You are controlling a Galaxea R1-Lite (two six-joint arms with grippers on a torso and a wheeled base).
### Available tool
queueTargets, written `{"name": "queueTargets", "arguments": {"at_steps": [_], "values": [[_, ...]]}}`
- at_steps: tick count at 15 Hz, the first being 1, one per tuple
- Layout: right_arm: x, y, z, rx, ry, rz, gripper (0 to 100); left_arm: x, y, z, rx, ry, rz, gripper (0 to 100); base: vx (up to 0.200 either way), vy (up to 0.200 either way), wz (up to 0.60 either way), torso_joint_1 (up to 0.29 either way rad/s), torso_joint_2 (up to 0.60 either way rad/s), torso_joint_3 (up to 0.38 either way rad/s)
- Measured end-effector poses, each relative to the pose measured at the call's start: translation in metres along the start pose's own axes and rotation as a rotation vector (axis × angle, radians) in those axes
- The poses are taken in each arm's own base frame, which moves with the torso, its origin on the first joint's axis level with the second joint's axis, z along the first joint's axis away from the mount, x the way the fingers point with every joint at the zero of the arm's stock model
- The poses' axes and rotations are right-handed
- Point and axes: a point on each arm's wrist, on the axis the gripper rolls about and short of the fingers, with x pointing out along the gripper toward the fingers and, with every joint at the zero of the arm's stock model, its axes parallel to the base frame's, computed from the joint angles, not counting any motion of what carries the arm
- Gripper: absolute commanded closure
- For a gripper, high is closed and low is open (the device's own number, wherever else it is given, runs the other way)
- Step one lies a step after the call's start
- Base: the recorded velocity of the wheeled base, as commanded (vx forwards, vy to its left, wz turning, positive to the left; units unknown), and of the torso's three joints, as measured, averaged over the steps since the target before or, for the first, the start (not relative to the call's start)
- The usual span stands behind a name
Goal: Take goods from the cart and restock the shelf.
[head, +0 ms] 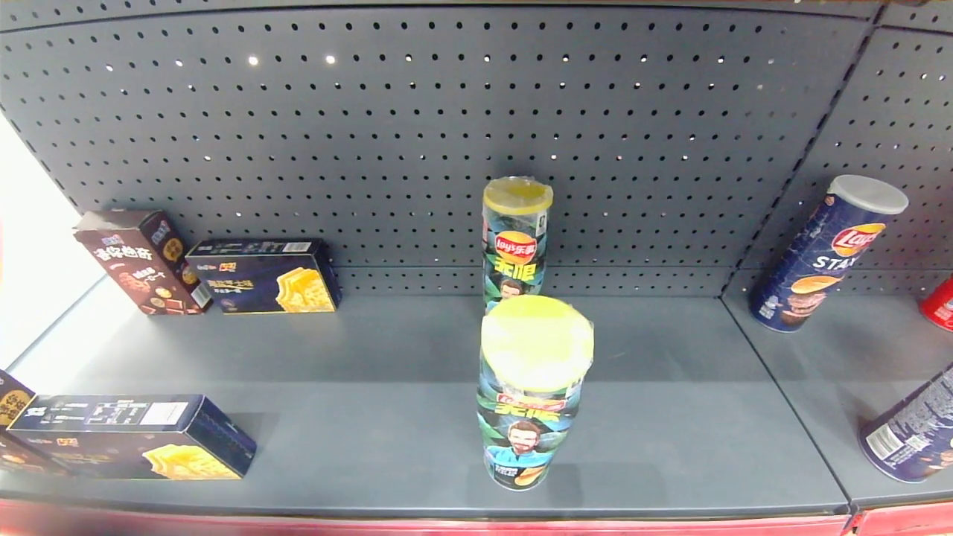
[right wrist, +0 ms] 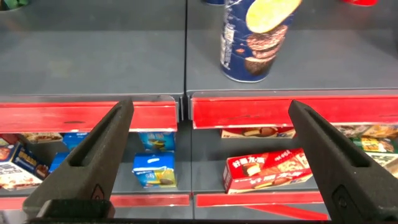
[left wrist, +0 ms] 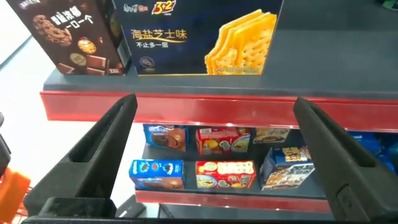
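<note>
Here, left gripper [left wrist: 214, 102] and right gripper [right wrist: 211, 106] hang spread and empty before the front edge of the shelf [head: 670, 417] — a front can [head: 532, 394] and back can [head: 515, 238] stand mid-shelf — so seemingly between loads; next, a grab from the cart.

On the shelf [head: 670, 417], rear can [head: 515, 238] stands behind front can [head: 532, 394] (boxes [head: 264, 275] leftward).

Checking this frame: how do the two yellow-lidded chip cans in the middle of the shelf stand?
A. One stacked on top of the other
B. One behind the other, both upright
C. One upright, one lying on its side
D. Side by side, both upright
B: the front can stands upright near the edge of the shelf, and the back can stands upright behind it, close to the pegboard wall.
</note>
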Motion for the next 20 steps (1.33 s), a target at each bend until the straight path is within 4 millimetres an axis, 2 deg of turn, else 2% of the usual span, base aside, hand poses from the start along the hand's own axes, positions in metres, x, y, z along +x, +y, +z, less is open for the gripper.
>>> {"name": "queueTargets", "arguments": {"at_steps": [1,7,10,20], "values": [[0.0000,0.0000,0.0000,0.000,0.000,-0.001,0,0.0000,0.0000,0.0000,-0.001,0.000,-0.001,0,-0.200,0.000,0.00,-0.002,0.00,-0.002],[0.0000,0.0000,0.0001,0.001,-0.001,-0.001,0,0.0000,0.0000,0.0000,0.000,0.000,-0.003,0,0.000,0.000,0.00,0.000,0.00,0.000],[0.0000,0.0000,0.0001,0.001,0.000,-0.001,0,0.0000,0.0000,0.0000,0.001,0.000,-0.002,0,-0.200,0.000,0.00,0.009,0.00,-0.001],[0.0000,0.0000,0.0001,-0.002,0.000,0.000,0,0.0000,0.0000,0.0001,-0.002,0.000,-0.002,0,0.000,0.000,0.00,0.000,0.00,0.000]]}}
